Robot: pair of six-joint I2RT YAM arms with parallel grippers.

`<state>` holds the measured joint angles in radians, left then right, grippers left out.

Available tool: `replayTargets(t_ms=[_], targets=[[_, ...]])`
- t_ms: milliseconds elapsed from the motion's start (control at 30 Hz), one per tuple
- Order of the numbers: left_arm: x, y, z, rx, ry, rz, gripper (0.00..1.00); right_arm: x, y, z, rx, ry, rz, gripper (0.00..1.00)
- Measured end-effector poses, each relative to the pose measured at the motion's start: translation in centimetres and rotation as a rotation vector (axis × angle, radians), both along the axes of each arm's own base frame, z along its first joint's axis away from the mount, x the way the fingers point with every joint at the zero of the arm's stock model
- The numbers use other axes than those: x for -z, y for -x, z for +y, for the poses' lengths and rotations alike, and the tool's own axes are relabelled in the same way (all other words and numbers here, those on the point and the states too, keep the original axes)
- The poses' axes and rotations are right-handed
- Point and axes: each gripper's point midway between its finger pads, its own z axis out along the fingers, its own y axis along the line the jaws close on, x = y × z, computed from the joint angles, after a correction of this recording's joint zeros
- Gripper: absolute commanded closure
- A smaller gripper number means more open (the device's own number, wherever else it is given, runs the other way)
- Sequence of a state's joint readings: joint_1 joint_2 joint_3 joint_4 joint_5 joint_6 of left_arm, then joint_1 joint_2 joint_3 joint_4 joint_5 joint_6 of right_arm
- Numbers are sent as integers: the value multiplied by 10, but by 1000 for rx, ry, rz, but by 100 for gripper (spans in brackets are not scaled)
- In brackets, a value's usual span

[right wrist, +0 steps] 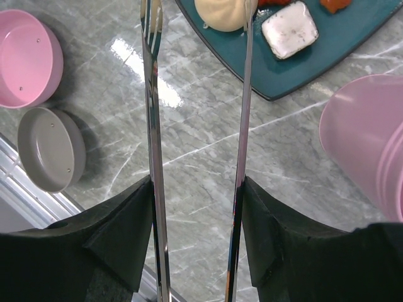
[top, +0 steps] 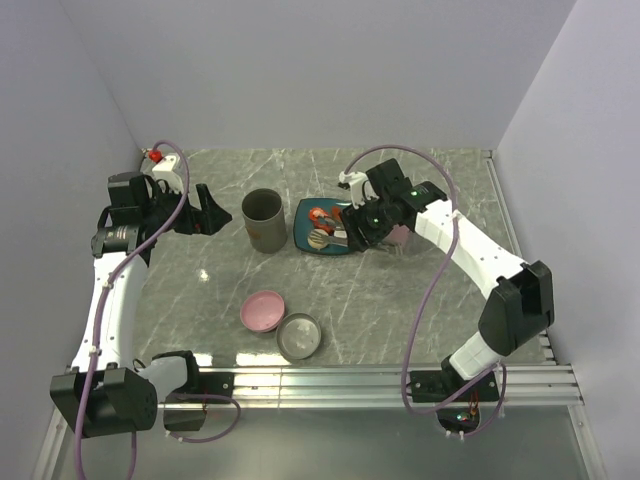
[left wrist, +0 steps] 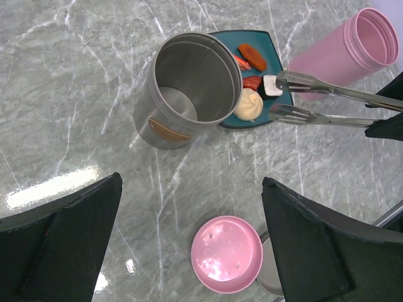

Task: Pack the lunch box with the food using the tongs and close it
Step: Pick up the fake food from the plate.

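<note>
The silver tongs [right wrist: 153, 126] are pinched between my right gripper's [right wrist: 197, 189] fingers, one arm against each pad. Their tips reach the teal plate [top: 303, 235] and straddle a white bun [left wrist: 250, 105]. Also on the plate lie the food pieces: an orange one [left wrist: 252, 56], a red one [left wrist: 252, 82] and a white square [right wrist: 289, 28]. The steel lunch box canister [left wrist: 189, 88] stands open and empty just left of the plate. My left gripper [left wrist: 191, 189] hovers open, holding nothing, left of the canister.
A pink open container [left wrist: 343, 53] stands right of the plate, beside my right gripper [top: 362, 225]. A pink lid [top: 263, 310] and a grey lid [top: 299, 336] lie near the front rail [top: 400, 375]. White walls enclose the table.
</note>
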<state>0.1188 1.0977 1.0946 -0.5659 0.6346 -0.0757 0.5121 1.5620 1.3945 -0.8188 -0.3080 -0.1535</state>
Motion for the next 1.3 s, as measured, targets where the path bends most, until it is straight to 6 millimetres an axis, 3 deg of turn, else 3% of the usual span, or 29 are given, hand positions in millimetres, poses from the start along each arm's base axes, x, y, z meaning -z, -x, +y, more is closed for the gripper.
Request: replayTargets(t_ms=[367,1000,1300], targets=[[4,-2,0,-3,8,17,1,22,-4,4,0,22,55,40],[3,-2,-1,-6,15,22,1,24,-21,6,15,37,11,41],[4,-2,-1,-7,16,23,1,37,-25,6,15,58,27,41]])
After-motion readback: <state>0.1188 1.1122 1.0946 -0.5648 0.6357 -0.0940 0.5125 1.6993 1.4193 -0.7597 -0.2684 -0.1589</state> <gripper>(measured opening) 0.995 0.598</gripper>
